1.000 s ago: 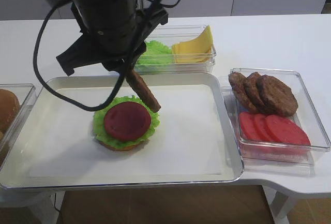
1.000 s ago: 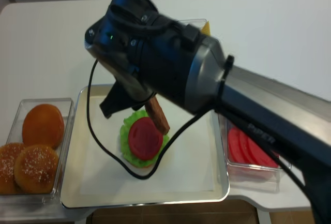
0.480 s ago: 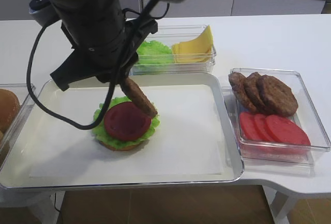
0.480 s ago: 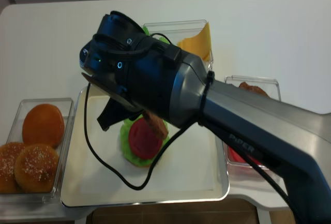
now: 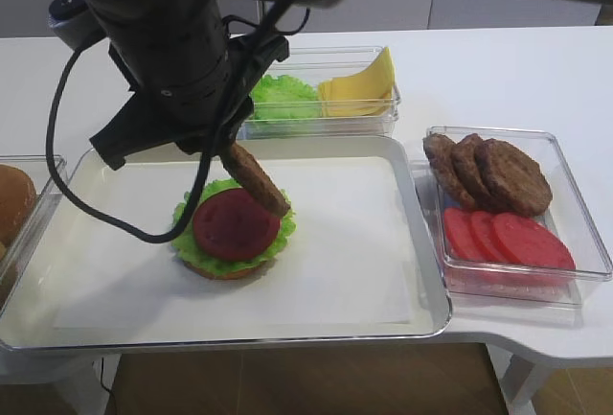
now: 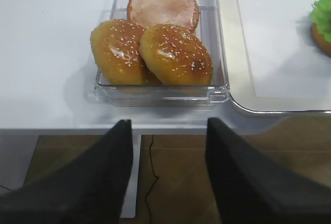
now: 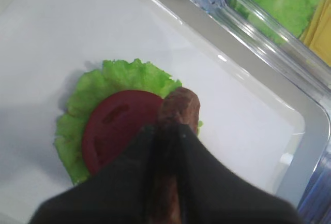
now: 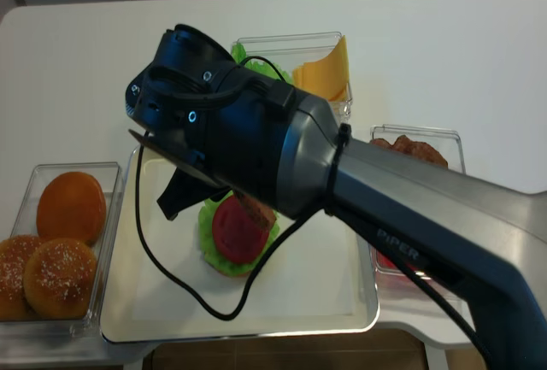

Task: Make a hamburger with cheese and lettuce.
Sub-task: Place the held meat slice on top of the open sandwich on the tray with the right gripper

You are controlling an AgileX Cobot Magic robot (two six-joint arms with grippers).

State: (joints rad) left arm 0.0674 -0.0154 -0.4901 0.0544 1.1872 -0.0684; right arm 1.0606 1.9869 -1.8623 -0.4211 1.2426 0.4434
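Patty (image 5: 256,178) pinched edge-on in my right tool (image 7: 168,136), tilted just above the hamburger (image 5: 233,228) on the tray (image 5: 364,242). It looks stiff, light and thin, so an edge grip suits it. My left tool (image 6: 165,146) hangs open near the buns (image 6: 155,50).

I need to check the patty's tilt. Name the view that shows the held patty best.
The exterior high view: the patty shows side-on, tilted over the hamburger. The right wrist view shows it edge-on in the right gripper. In the realsense view the arm hides most of it; the left wrist view misses it.
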